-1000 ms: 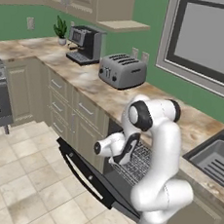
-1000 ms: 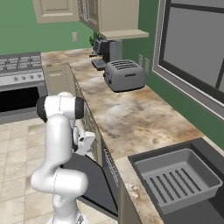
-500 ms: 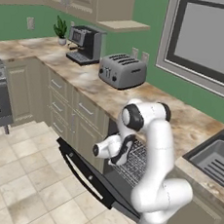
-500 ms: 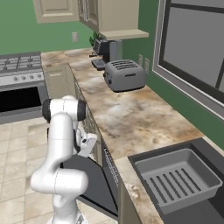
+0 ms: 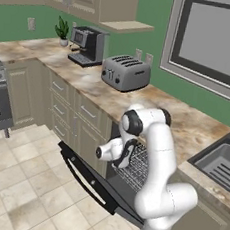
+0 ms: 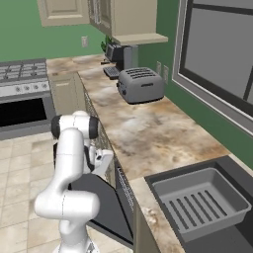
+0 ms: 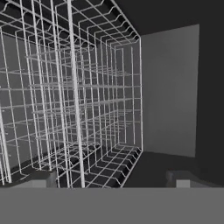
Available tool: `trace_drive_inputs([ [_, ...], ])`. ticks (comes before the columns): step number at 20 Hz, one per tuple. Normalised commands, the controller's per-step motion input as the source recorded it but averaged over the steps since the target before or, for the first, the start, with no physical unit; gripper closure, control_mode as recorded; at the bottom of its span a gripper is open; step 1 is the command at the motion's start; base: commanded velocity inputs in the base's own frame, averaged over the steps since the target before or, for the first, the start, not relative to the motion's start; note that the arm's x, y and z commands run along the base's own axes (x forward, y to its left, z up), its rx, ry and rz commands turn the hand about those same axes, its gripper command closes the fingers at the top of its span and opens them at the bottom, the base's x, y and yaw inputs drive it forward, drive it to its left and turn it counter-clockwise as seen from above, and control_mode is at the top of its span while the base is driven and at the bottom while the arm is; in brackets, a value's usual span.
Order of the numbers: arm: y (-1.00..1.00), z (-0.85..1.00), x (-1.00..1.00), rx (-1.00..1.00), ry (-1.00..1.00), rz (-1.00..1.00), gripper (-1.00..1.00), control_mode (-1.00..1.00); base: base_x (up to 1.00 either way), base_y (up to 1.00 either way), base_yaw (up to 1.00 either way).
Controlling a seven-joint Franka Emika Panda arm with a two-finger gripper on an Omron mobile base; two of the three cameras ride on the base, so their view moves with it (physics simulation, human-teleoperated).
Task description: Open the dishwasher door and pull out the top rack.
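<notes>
I see the dishwasher door [image 5: 92, 182] dropped partly open, slanting outward under the bench [image 5: 186, 122], its black bar handle toward the floor. The top rack [image 5: 141, 166], a thin silver wire basket, sits still inside the dark cavity, just behind my gripper [image 5: 121, 162]. In the hand view the rack [image 7: 74, 100] looms close, one front wire rising between my two fingers [image 7: 41, 178], which stand apart with nothing clamped. I judge the rack light but springy and slick, rolling on its rails; I would hook or pinch a front rim wire near its middle and draw straight outward.
</notes>
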Motion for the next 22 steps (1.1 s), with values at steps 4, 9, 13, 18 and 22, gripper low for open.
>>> trace_drive_inputs([
  [4,-0.11,-0.22,0.26,0.00,0.05,0.00,-1.00,-1.00,0.00,0.00,0.00],
  [9,-0.10,-0.24,0.25,0.00,0.05,0.00,-1.00,-1.00,0.00,0.00,0.00],
  [13,-0.11,-0.29,0.24,0.00,0.05,0.00,-1.00,-1.00,0.00,0.00,0.00],
  [18,-0.09,-0.26,0.22,0.00,0.04,0.00,-1.00,-1.00,0.00,0.00,0.00],
  [22,-0.07,-0.23,0.21,0.00,0.03,0.00,-1.00,-1.00,0.00,0.00,0.00],
])
